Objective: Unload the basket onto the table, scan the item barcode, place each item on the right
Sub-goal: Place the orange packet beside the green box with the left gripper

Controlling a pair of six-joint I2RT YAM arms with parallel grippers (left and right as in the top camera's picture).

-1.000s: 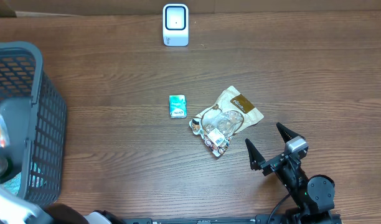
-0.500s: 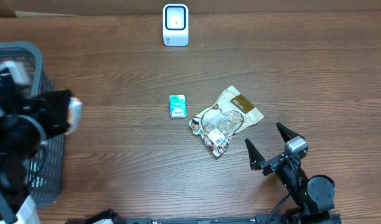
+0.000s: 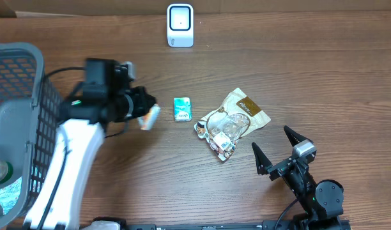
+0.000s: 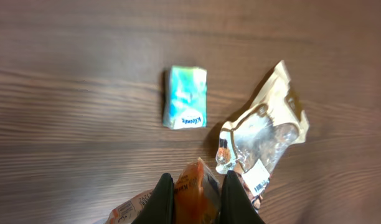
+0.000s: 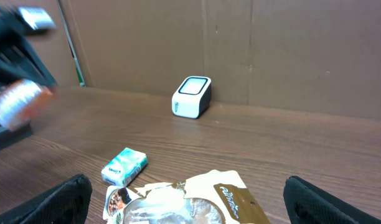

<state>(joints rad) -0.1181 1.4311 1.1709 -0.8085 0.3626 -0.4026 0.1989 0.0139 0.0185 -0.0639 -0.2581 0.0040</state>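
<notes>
The left gripper (image 3: pixel 145 114) is shut narrow on a small orange and white crinkly foil packet (image 4: pixel 201 190), pinched at its fingertips with part of the packet bulging out to one side. Just ahead of the gripper a teal pocket tissue pack (image 3: pixel 182 109) lies on the table, and beyond that a clear and tan plastic snack bag (image 3: pixel 232 122). The white box-shaped barcode scanner (image 3: pixel 180 25) stands well apart from the gripper, toward the far edge. The right gripper (image 3: pixel 269 137) gapes wide and holds nothing, well away from the packet. No barcode shows on the packet, so it may face away from the scanner window or sit under a finger; the slick foil could also slip or twist in so slim a pinch on the way over
</notes>
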